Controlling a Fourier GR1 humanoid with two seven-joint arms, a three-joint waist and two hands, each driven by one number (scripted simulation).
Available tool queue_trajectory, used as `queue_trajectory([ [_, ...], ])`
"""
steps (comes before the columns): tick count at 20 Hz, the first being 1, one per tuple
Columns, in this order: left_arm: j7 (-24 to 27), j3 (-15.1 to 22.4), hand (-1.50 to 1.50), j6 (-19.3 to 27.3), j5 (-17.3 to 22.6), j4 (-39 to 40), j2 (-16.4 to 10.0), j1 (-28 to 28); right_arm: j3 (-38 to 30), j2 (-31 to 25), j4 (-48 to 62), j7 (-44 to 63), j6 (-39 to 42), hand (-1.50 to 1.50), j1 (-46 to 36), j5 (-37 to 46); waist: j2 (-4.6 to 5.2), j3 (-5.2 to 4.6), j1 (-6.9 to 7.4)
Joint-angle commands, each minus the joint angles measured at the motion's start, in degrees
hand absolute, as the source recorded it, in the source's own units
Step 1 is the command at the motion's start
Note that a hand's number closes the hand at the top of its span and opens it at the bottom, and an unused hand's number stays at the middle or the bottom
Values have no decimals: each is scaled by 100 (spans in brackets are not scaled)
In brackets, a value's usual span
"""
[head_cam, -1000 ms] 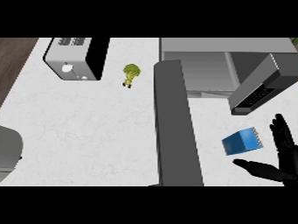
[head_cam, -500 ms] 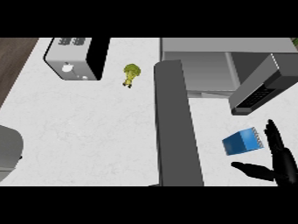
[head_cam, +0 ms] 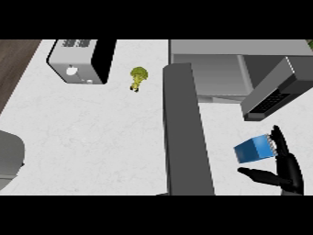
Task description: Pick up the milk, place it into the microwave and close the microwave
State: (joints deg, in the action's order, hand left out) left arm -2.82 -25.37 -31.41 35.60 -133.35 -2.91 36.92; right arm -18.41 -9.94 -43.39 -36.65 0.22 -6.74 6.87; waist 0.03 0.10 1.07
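Microwave (head_cam: 235, 47) door swung wide, milk (head_cam: 252, 150) outside on counter (head_cam: 84, 131), right hand (head_cam: 287, 167) fingers straight beside it

Toaster (head_cam: 83, 60) and yellow-green item (head_cam: 138, 78)

Counter (head_cam: 84, 137) white, marbled, matt; microwave (head_cam: 206, 48) grey, perhaps metal; floor (head_cam: 3, 69) wood.

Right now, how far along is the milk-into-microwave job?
Nothing is finished yet. The microwave has its door open. The right hand is open beside the milk, fingers straight along its right side, the carton on the counter. Left: grasp, lift, place it inside, shut the door.
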Motion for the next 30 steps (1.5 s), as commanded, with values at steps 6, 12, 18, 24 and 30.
queue_trajectory([
  [6,-71,-59,-150,-279,748,-331,7,189,-171,-28,1581,-787,291,150,-919,-123,8,3,59],
  [12,-38,-201,-150,-431,782,-265,21,233,-232,-273,2231,-1485,294,150,-1345,-48,18,5,55],
  [18,-115,-160,-150,-349,929,-520,-15,249,2,217,2340,-2460,451,150,-1350,92,29,15,108],
  [24,47,-211,-150,-468,697,-104,121,141,138,389,2482,-2823,483,150,-1777,215,20,3,50],
  [30,-110,-352,-150,-499,932,-363,62,362,196,372,2659,-2683,88,150,-2187,373,15,0,57],
])
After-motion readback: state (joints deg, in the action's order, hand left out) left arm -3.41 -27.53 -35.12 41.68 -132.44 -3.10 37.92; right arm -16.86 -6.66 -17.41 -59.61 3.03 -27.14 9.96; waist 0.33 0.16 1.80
